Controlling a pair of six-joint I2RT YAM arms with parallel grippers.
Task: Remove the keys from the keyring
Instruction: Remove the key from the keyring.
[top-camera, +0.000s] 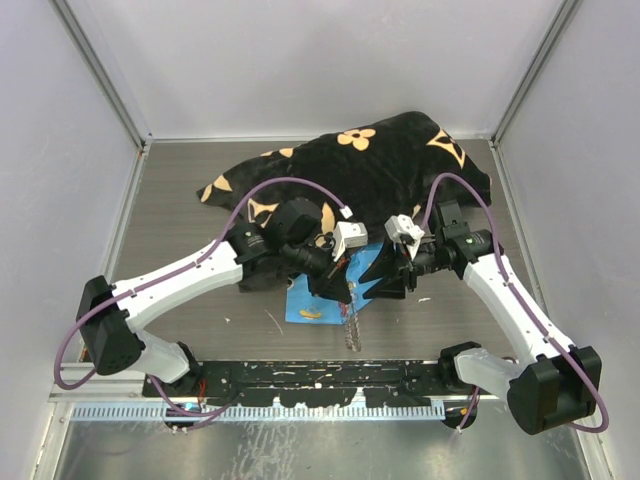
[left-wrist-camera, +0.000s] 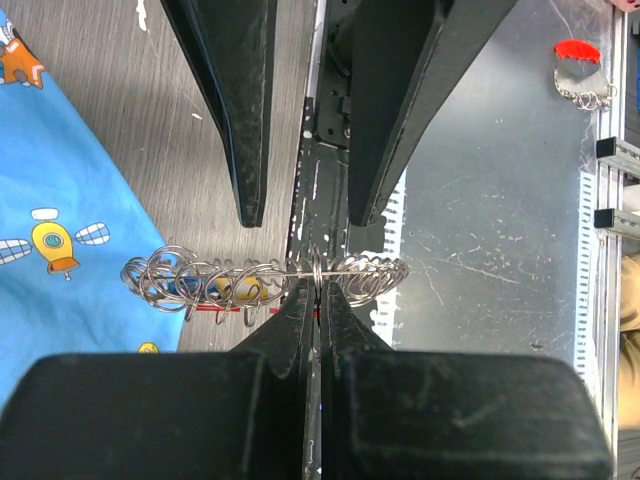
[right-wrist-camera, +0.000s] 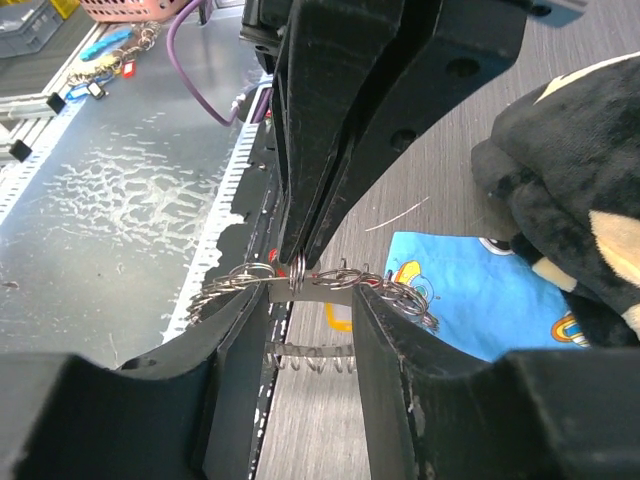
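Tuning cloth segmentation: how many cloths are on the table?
2. A black plush cloth with tan flower prints lies bunched at the back of the grey table; a blue cartoon-print cloth lies flat near the front centre, partly covered. Others may be hidden underneath.

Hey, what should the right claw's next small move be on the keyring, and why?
Probably close the right claw on the keyring just beside the left claw, whose shut tips pinch the chain of loops. The right claw's jaws stand open just short of that chain, gripping nothing. A second hold seems needed before anything can be worked off it.
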